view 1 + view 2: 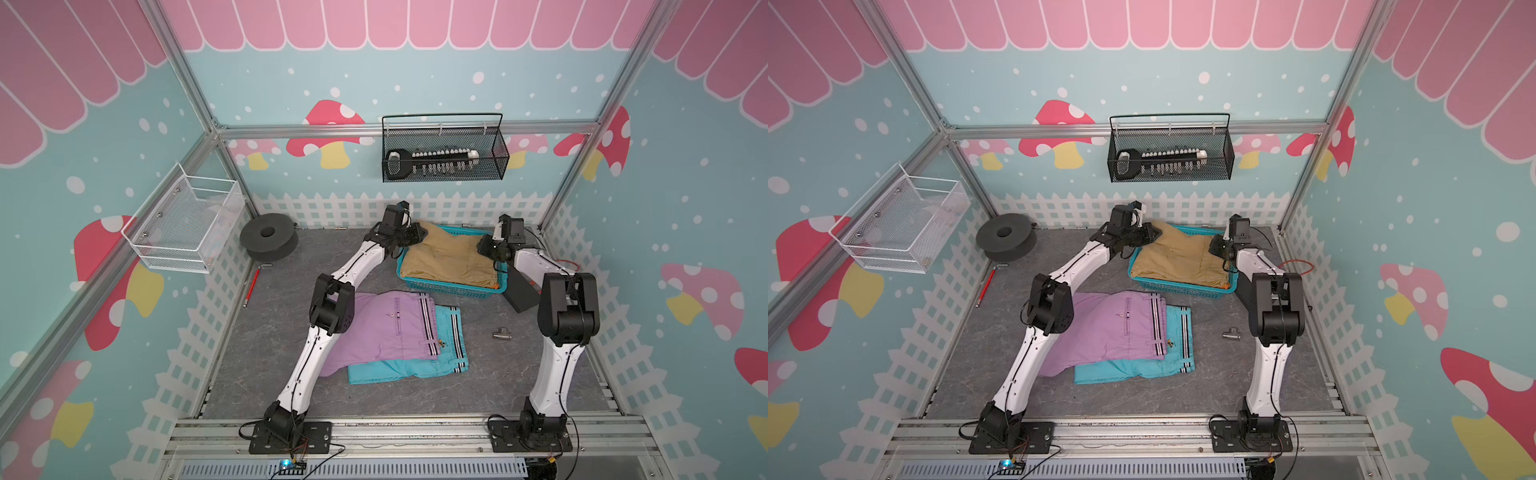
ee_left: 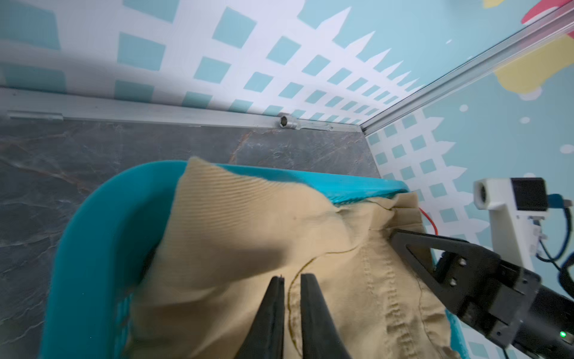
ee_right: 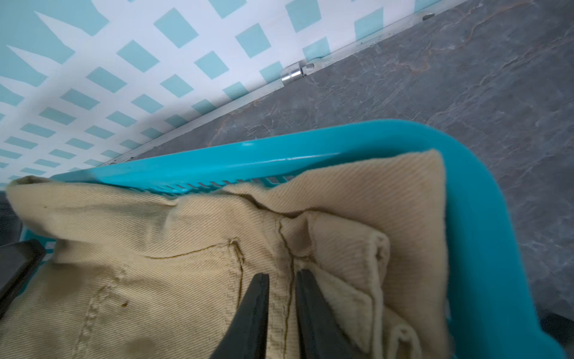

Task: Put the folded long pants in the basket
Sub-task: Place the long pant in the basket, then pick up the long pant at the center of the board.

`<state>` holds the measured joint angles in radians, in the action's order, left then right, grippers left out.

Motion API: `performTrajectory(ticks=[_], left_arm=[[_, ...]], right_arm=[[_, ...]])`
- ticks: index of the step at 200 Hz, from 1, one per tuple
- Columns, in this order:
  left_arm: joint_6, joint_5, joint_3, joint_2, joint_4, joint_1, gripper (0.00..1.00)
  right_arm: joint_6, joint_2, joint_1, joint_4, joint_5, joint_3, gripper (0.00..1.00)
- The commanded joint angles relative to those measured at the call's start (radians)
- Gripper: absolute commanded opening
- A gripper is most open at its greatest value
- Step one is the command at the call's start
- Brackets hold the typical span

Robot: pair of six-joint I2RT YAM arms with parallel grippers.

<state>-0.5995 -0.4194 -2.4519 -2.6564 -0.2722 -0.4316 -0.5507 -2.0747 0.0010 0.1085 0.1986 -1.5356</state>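
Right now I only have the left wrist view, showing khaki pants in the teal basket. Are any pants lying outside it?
Observer: Yes. In both top views, lilac pants lie on the tabletop, in front of the teal basket.
Operator: Only those?
Observer: No. Turquoise pants lie partly under them.
Operator: Is anything beneath the khaki pair?
Observer: Orange cloth peeks out under the khaki pants at the basket's front right corner.
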Motion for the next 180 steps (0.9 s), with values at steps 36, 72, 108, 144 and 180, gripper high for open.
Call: performTrajectory(ticks=[36, 72, 108, 144, 180], left_arm=[[-0.026, -0.013, 0.022, 0.004, -0.045, 0.057, 0.13], [0.019, -0.01, 0.211, 0.255, -0.038, 0.048, 0.11], [0.003, 0.128, 0.836, 0.742, 0.208, 0.046, 0.18], [-0.055, 0.161, 1.301, 1.087, 0.292, 0.067, 0.28], [-0.072, 0.126, 1.635, 1.279, 0.32, 0.083, 0.28]], right_arm=[[0.037, 0.035, -0.002, -0.003, -0.037, 0.002, 0.22], [0.016, 0.229, 0.013, -0.071, 0.078, 0.135, 0.29], [0.001, 0.455, 0.06, -0.109, 0.157, 0.322, 0.45], [-0.034, 0.62, 0.143, -0.111, 0.258, 0.49, 0.55], [-0.019, 0.721, 0.244, -0.068, 0.391, 0.682, 0.62]])
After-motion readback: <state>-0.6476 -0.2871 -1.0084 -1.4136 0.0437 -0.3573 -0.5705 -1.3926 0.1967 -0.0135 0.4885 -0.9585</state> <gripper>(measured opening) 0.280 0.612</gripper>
